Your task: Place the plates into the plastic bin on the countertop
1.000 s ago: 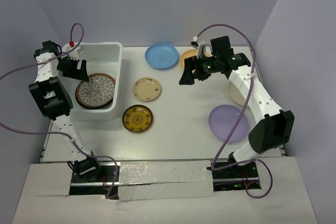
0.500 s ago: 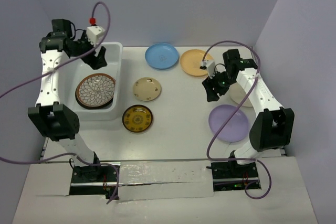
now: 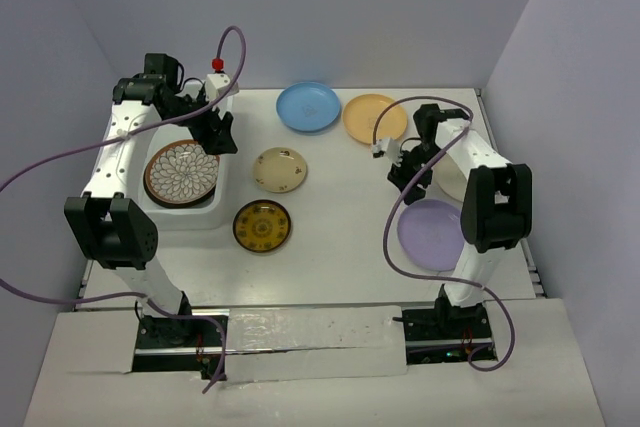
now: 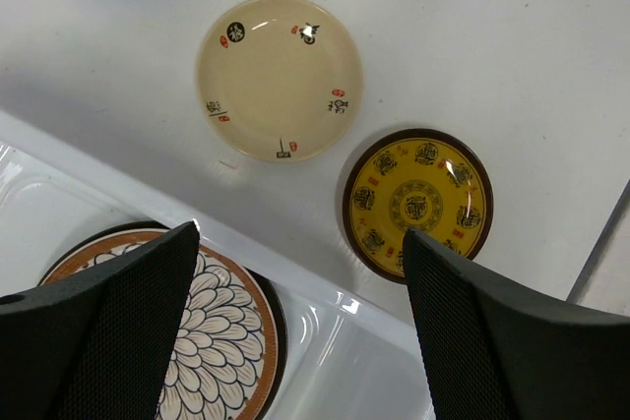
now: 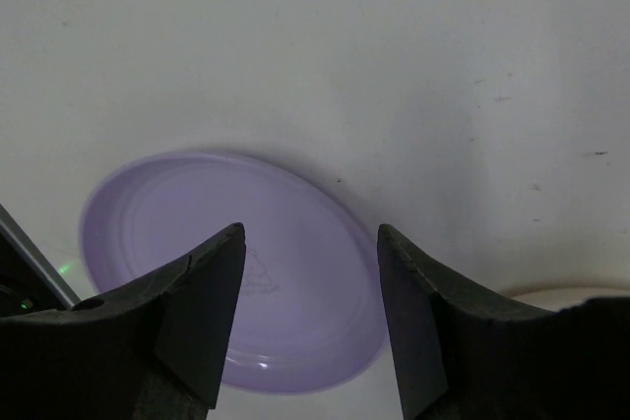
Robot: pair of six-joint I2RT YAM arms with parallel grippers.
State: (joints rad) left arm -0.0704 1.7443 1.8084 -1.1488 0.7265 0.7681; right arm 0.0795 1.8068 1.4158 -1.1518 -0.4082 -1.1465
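Observation:
The white plastic bin [image 3: 182,218] stands at the left with the brown-white floral plate [image 3: 181,172] in it. My left gripper [image 3: 220,132] is open and empty above the bin's right wall [image 4: 325,292]. The left wrist view shows the floral plate [image 4: 202,341], a small cream plate [image 4: 279,78] and the dark gold-patterned plate [image 4: 417,206]. My right gripper [image 3: 403,169] is open and empty, just above the lavender plate [image 3: 432,234]. In the right wrist view the lavender plate [image 5: 295,272] lies between and beyond the open fingers.
On the countertop lie the small cream plate [image 3: 279,169], the gold-patterned plate [image 3: 262,225], a blue plate [image 3: 308,106] and an orange plate [image 3: 372,118] at the back. A cream plate [image 3: 450,179] at the right is partly hidden by the right arm. Lilac walls enclose the table.
My left gripper has swung from the bin's far left corner to above its right wall. My right gripper has dropped and moved right toward the lavender plate.

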